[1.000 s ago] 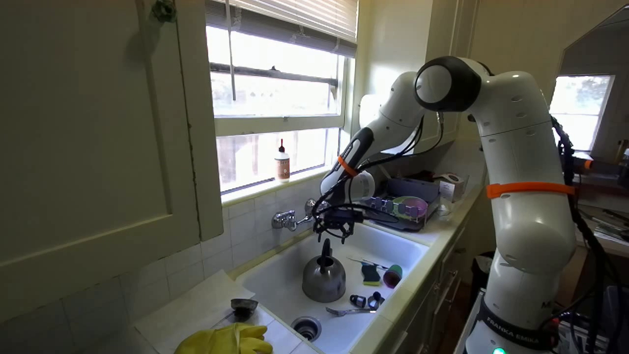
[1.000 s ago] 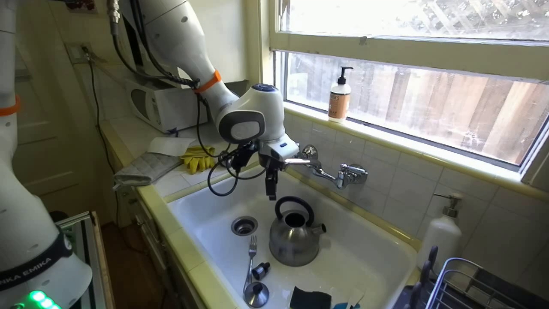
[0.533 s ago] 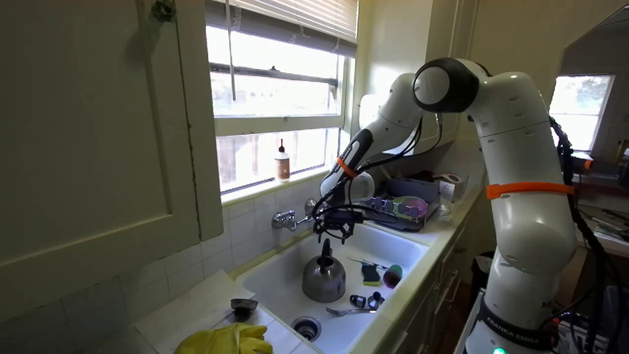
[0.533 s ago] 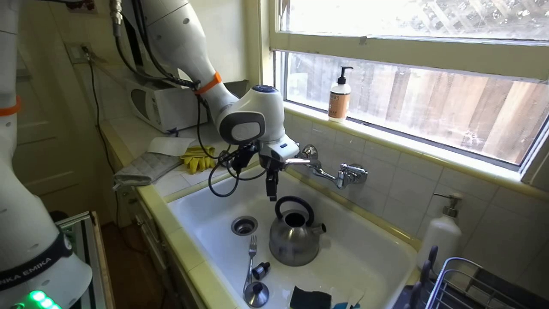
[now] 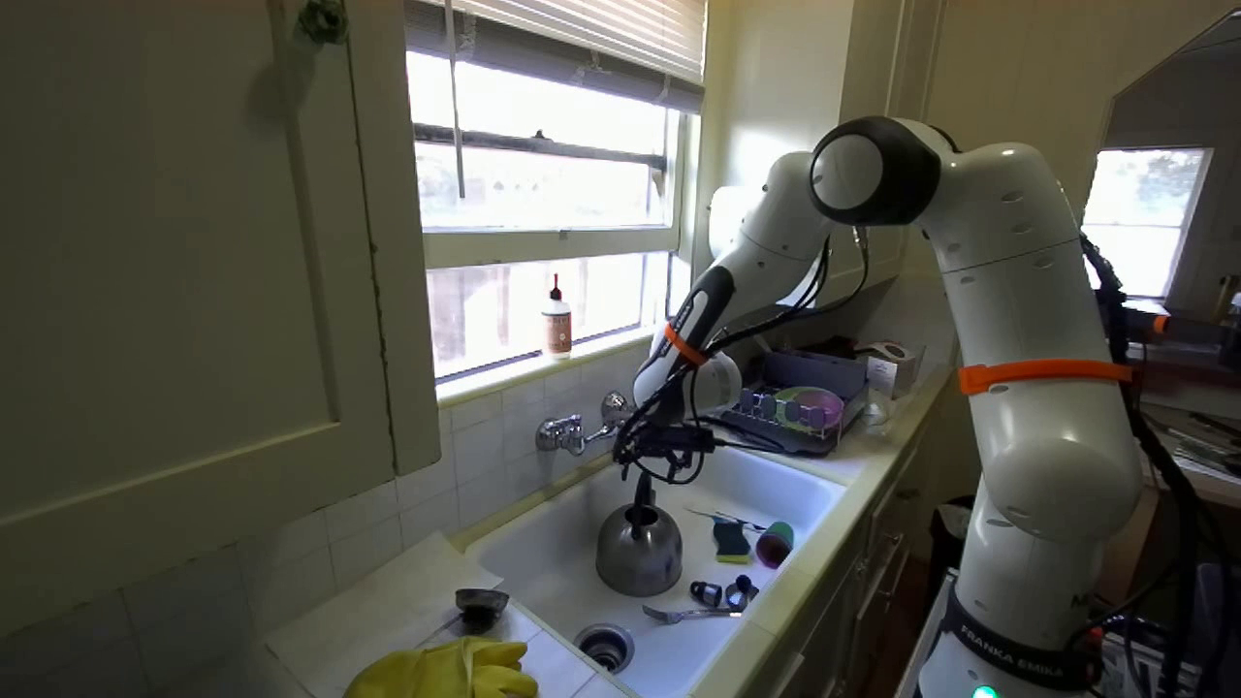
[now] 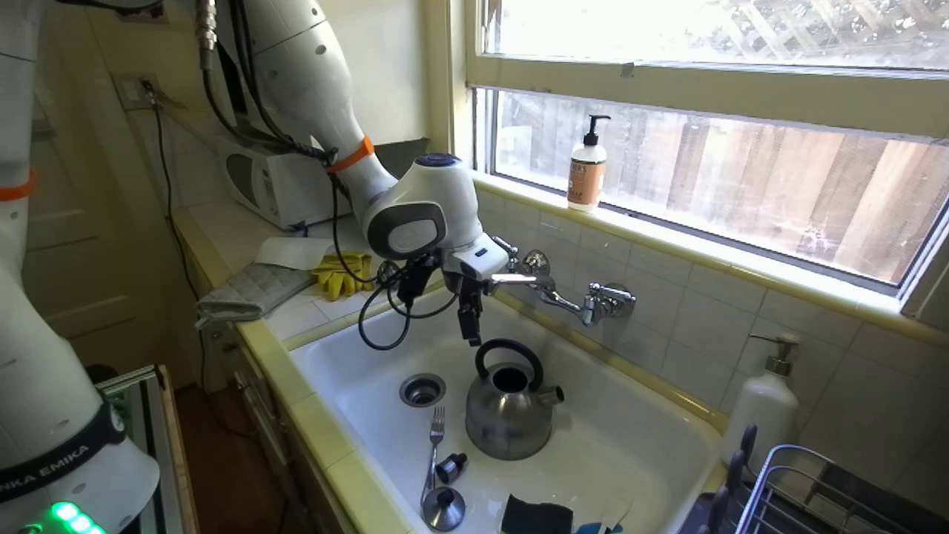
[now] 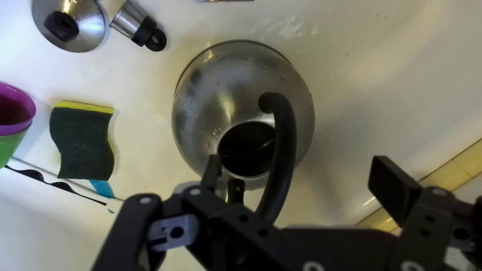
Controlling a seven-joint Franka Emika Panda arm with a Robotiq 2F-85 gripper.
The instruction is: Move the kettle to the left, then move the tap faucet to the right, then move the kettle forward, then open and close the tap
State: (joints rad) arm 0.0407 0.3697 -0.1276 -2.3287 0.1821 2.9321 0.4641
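Note:
The grey metal kettle (image 6: 508,419) stands upright and lidless in the sink, its black handle (image 6: 511,343) arched over the top. My gripper (image 7: 301,173) is open just above it. In the wrist view the handle (image 7: 284,150) crosses between the spread fingers, nearer the left one; whether they touch it I cannot tell. In an exterior view the gripper (image 6: 471,340) hangs by the handle's top. The chrome tap faucet (image 6: 589,300) is on the tiled wall, its spout end (image 6: 515,279) right beside my wrist. From the opposite side the gripper partly covers the tap (image 5: 572,433).
Around the kettle in the sink lie a fork (image 6: 436,434), a metal lid (image 6: 443,509), a small cap (image 7: 139,28), a sponge (image 7: 83,141) and a cup (image 5: 775,545). A dish rack (image 5: 795,397), yellow gloves (image 5: 441,669) and a white pump bottle (image 6: 760,415) border the basin.
Over the last half second my wrist has shifted slightly and tilted, moving a little left and down in an exterior view. Kettle and tap have not moved; the gripper has stayed open.

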